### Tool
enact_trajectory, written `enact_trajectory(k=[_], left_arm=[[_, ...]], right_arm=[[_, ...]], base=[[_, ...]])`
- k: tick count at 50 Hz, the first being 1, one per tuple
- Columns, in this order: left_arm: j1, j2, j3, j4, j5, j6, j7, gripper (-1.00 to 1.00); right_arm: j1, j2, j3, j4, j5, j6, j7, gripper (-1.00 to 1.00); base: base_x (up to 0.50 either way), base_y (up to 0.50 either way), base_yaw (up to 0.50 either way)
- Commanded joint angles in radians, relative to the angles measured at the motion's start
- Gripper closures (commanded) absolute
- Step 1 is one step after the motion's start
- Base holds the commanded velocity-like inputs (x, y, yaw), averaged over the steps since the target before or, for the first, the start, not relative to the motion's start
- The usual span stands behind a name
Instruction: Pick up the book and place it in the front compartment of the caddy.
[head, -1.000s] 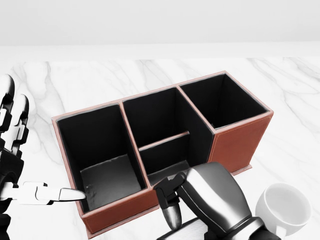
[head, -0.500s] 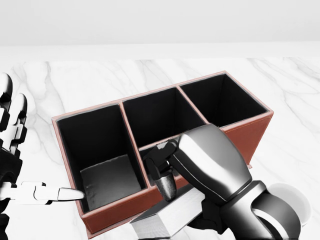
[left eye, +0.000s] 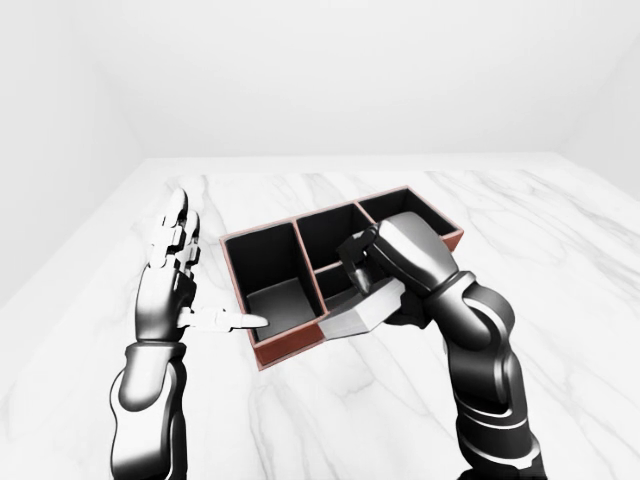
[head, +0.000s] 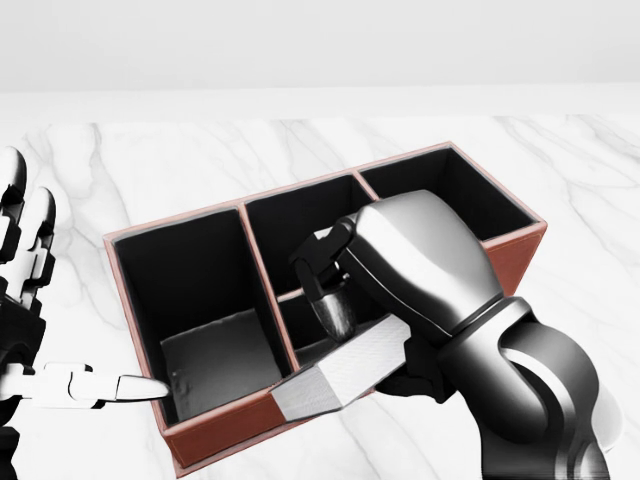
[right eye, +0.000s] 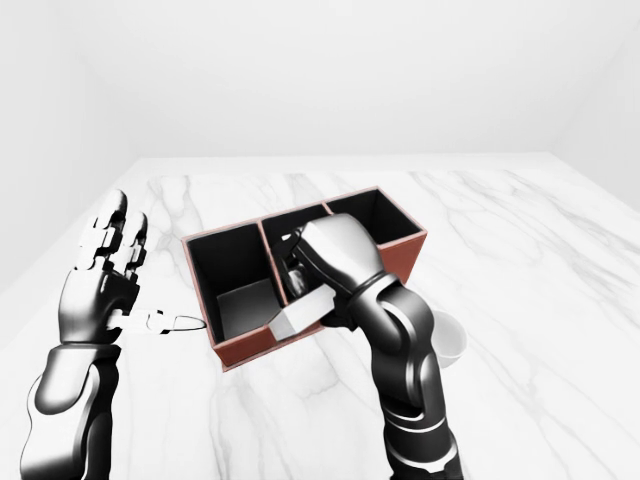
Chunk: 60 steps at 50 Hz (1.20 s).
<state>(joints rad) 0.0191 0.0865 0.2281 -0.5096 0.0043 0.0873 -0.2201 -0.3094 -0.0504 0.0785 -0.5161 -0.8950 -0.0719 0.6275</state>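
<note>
The caddy (head: 518, 256) is red-brown with black insides. It has three compartments in a row, and the middle one is split by a low divider. My right hand (head: 362, 342) is shut on the grey-white book (head: 340, 378). It holds the book tilted over the caddy's lower rim, at the lower half of the middle compartment. The book's low corner juts out past the lower wall. My left hand (head: 60, 310) is open at the left, fingers spread upward. Its thumb points at the left compartment's lower corner.
The caddy stands on a white marble tabletop (head: 200, 160). A white mug (right eye: 452, 340) stands just right of my right forearm in the right-eye view; the arm hides it in the head view. White walls rise beyond the table's far edge.
My right hand has risen from the bottom of the head view with the book, up and left over the caddy's lower rim. Its arm now hides the mug. The left hand has barely moved.
</note>
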Motion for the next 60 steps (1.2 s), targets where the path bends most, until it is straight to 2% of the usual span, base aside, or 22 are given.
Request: enact_trajectory(k=[1,19,27,33,43,60], left_arm=[[-0.001,0.001,0.001,0.006,0.000,0.000,0.001,-1.00],[0.000,0.002,0.002,0.006,-0.002,0.000,0.000,-1.00],[-0.001,0.002,0.007,-0.001,-0.004,0.000,-0.001,-1.00],[0.000,0.001,0.001,0.005,0.000,0.000,0.000,-1.00],[-0.002,0.002,0.006,0.001,-0.003,0.000,0.000,-1.00],[-0.003,0.003,0.008,0.002,-0.006,0.000,0.002,-1.00]], right_arm=[[-0.071,-0.011,-0.026,0.060,-0.016,-0.001,-0.038,1.00],[-0.222,-0.015,-0.033,0.204,-0.042,0.071,-0.080,1.00],[-0.278,-0.025,-0.043,0.271,-0.046,0.088,-0.110,1.00],[-0.305,-0.034,-0.043,0.331,-0.063,0.086,-0.154,1.00],[-0.342,-0.019,-0.032,0.365,-0.082,0.102,-0.162,1.00],[-0.427,-0.015,-0.028,0.502,-0.098,0.090,-0.232,1.00]], base=[[0.00,0.00,0.00],[0.00,0.00,0.00],[0.00,0.00,0.00],[0.00,0.00,0.00],[0.00,0.00,0.00],[0.00,0.00,0.00]])
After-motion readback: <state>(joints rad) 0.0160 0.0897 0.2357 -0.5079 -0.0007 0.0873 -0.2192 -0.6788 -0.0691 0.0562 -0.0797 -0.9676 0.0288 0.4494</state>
